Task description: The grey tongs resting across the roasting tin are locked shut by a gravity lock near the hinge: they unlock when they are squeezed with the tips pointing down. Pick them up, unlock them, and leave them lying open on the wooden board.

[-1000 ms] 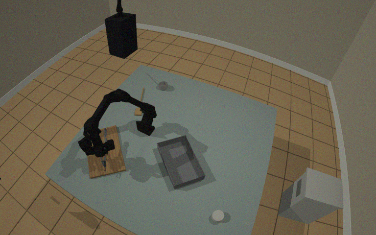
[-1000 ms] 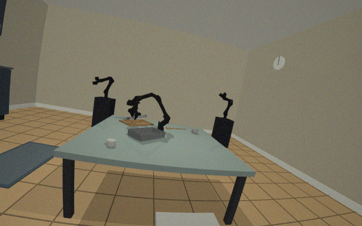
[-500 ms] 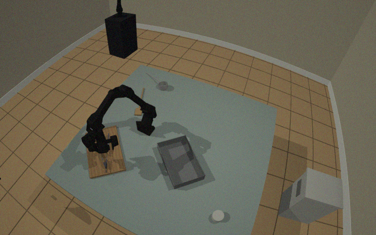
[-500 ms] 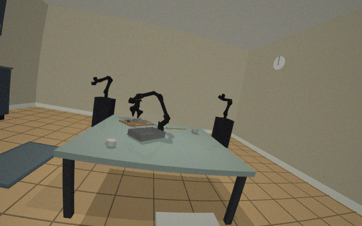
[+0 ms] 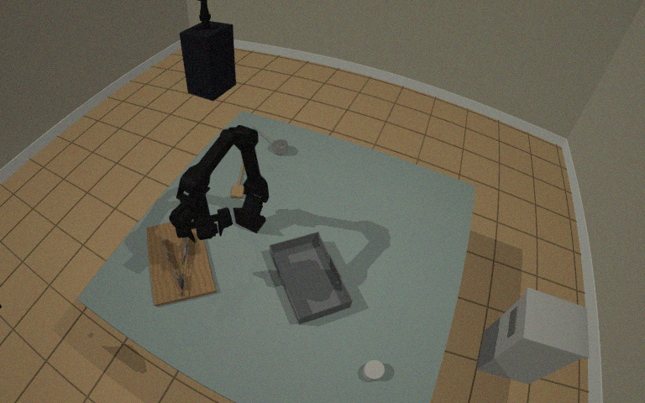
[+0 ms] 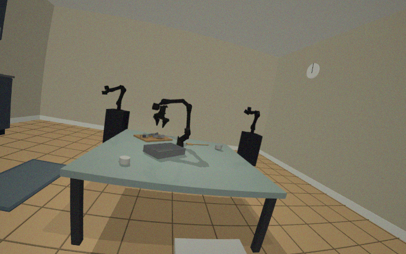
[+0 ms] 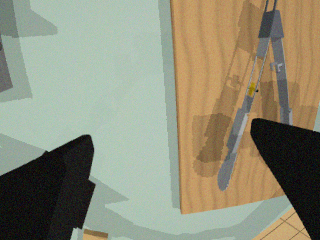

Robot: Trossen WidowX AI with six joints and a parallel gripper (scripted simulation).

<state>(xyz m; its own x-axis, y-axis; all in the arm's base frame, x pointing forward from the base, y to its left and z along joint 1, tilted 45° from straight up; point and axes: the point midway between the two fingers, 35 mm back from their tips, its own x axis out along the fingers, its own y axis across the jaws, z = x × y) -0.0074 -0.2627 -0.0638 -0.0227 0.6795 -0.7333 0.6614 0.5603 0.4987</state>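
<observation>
The grey tongs (image 5: 180, 281) (image 6: 154, 135) (image 7: 271, 24) lie on the wooden board (image 5: 204, 280) (image 6: 167, 139) (image 7: 210, 60) with their two arms spread apart in a V. In the wrist view the end of one arm is hidden behind the right-hand finger. My gripper (image 5: 206, 236) (image 6: 160, 125) (image 7: 173, 134) is open and empty. It hangs above the board's edge, fingers pointing down, clear of the tongs in the exterior view. The grey roasting tin (image 5: 327, 313) (image 6: 152, 152) stands beside the board with nothing resting across it.
A wooden utensil (image 5: 237, 191) (image 6: 197, 144) lies near the arm's base. A small grey round pot (image 5: 279, 146) (image 6: 218, 146) stands farther off. A white cylinder (image 5: 374, 368) (image 6: 124, 160) stands on the pale green table (image 5: 409, 199) (image 6: 239, 179), beyond the tin.
</observation>
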